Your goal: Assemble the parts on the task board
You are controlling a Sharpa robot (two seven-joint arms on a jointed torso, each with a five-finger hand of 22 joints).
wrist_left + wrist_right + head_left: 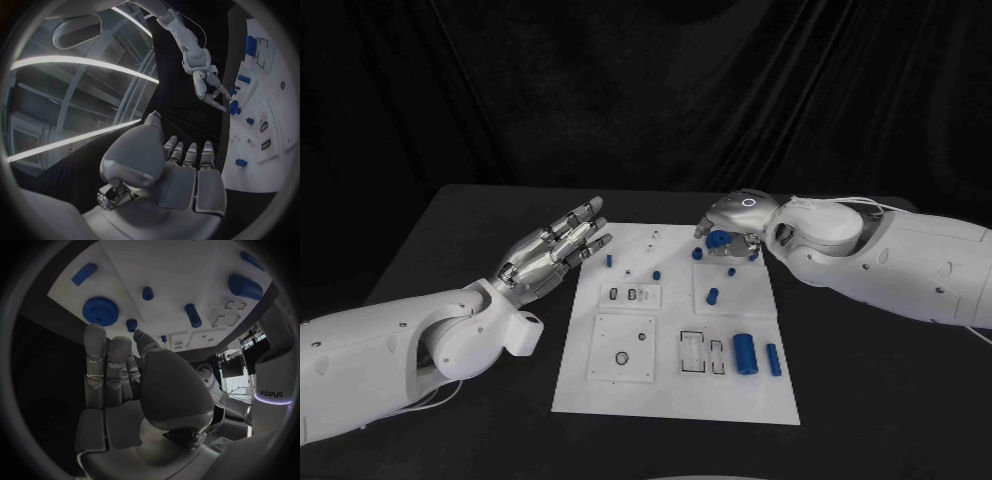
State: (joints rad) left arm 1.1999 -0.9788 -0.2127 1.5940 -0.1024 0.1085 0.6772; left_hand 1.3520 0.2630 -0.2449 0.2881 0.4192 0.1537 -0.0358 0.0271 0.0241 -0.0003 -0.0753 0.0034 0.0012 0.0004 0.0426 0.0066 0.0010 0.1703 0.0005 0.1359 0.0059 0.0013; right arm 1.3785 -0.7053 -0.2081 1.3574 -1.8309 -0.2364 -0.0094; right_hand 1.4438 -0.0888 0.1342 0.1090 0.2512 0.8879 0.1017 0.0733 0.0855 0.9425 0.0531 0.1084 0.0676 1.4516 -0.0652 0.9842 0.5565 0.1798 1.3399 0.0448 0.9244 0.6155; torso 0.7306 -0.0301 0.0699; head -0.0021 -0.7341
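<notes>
The white task board [675, 395] lies in the middle of the table with blue parts on it. A blue gear [718, 240] sits at the board's far right end. My right hand [737, 222] hovers over it with its fingers partly curled. In the right wrist view the fingertips [95, 332] end just short of the gear [100, 311], and nothing is in the hand. My left hand [560, 250] is raised beside the board's far left corner, fingers apart and empty. A thick blue cylinder [746, 350] and a slim one [773, 358] lie near the board's right edge.
Small blue pegs [714, 295] [609, 261] lie scattered on the board's far half. Rectangular slots [692, 352] and a round hole [623, 358] mark its near half. Black table [877, 400] surrounds the board, with a dark curtain behind.
</notes>
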